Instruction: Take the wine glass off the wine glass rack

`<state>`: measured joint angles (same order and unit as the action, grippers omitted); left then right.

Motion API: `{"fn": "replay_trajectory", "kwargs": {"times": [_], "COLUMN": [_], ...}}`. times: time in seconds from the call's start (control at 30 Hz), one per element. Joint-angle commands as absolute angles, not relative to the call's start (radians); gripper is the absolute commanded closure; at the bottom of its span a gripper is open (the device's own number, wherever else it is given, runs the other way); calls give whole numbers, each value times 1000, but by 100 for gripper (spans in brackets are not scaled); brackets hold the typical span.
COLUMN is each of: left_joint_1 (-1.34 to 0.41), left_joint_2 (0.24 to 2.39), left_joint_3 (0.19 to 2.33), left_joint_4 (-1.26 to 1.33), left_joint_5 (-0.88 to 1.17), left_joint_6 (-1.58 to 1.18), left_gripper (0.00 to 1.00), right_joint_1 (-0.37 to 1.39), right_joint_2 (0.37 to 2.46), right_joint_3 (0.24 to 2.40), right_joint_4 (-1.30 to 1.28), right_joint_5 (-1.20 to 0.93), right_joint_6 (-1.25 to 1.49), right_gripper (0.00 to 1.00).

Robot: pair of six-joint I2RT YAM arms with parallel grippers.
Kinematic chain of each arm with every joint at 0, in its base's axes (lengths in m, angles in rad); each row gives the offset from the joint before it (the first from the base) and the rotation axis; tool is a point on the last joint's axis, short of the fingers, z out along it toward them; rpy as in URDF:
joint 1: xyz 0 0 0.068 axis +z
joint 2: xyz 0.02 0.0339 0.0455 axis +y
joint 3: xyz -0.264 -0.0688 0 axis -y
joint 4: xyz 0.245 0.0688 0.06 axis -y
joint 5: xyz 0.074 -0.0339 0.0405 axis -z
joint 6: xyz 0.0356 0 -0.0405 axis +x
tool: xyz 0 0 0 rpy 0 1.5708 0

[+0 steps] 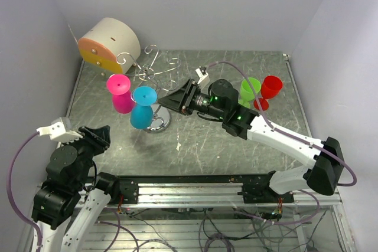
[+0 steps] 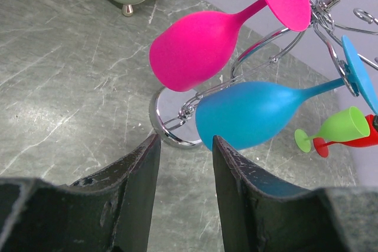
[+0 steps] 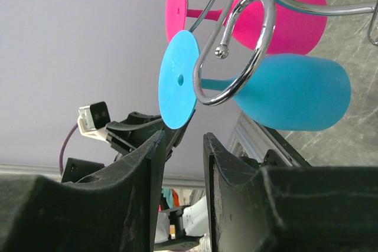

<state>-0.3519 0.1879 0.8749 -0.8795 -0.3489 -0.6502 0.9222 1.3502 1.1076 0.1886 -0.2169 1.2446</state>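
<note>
two robot arms reach over one scratched grey table (image 1: 236, 146). on the left, the left claw (image 2: 186, 140) has its two black fingers apart, and nothing sits between them. it points at the hanging glasses from well above the table and does not touch them. at the back left sits one round beige box with an orange face (image 1: 109, 42), on little feet.

next comes one silver wine glass rack (image 1: 158, 122), with curly wire hooks on top and a round shiny base on the table. two glasses hang on it upside down by their feet. one pink wine glass (image 1: 121, 95) is on the left, and one blue wine glass (image 1: 142, 113) hangs just beside it on the right.

right of the rack, the right claw (image 3: 183, 136) is up near the flat round foot of the blue wine glass. its fingers are apart too, and they hold nothing.

at the far right two more glasses stand on the table, close together: one green wine glass (image 1: 250, 91), then one red wine glass (image 1: 271, 88). that makes four glasses in all.
</note>
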Motion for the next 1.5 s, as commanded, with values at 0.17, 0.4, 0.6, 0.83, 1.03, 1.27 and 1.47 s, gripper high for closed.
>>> {"fn": "replay_trajectory", "kwargs": {"times": [0.17, 0.4, 0.6, 0.83, 1.03, 1.27, 1.47], "left_joint_1": [-362, -362, -362, -362, -361, -362, -362], "left_joint_2": [170, 164, 158, 155, 158, 153, 150], "left_joint_3": [875, 874, 874, 873, 873, 873, 874], "left_joint_4": [-858, -858, -859, -860, -858, -859, -858], "left_joint_5": [-381, -383, -385, -382, -378, -380, -379], "left_joint_6": [-659, -660, -661, -660, -658, -659, -659], "left_gripper": [49, 49, 49, 49, 49, 49, 49], "right_joint_1": [959, 999, 1021, 1032, 1033, 1034, 1034], "right_joint_2": [1365, 1374, 1388, 1400, 1408, 1427, 1462], "right_joint_3": [1083, 1095, 1104, 1105, 1083, 1101, 1117], "right_joint_4": [289, 277, 279, 305, 372, 384, 406], "right_joint_5": [-91, -4, 32, 73, 91, 100, 87], "right_joint_6": [1294, 1278, 1271, 1268, 1281, 1272, 1276], "right_gripper": [69, 69, 69, 69, 69, 69, 72]}}
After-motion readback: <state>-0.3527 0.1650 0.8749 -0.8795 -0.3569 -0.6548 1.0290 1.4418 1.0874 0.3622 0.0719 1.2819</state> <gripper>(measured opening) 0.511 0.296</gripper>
